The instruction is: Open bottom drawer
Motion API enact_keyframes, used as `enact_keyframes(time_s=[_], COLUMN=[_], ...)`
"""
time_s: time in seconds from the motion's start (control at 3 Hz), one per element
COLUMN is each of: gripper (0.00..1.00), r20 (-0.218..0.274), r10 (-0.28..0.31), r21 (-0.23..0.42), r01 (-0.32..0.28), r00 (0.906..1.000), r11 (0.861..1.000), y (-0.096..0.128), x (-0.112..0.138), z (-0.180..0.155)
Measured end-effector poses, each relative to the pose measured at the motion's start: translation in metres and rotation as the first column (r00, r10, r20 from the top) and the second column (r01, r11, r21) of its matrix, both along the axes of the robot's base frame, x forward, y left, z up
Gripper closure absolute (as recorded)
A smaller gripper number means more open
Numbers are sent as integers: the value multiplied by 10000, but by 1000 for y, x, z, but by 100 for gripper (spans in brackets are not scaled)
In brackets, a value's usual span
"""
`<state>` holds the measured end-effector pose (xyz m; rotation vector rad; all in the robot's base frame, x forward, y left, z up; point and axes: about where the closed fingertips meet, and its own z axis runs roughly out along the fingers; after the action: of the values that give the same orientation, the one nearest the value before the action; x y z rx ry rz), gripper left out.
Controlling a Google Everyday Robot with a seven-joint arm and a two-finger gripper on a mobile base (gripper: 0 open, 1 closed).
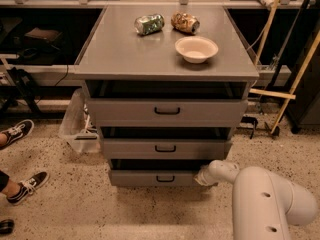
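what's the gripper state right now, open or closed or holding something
Gripper: closed; it is low at the right end of the bottom drawer front.
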<state>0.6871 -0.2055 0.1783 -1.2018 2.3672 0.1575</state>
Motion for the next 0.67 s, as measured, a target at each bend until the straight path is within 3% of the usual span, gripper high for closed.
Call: enact_keyframes(time_s=[0.67], gripper=[100], r20=[-1], r10=[1], r21=[0], r01=[-1], r00=[10000], r11=[10000], y=[-4], x=[2], z=[4])
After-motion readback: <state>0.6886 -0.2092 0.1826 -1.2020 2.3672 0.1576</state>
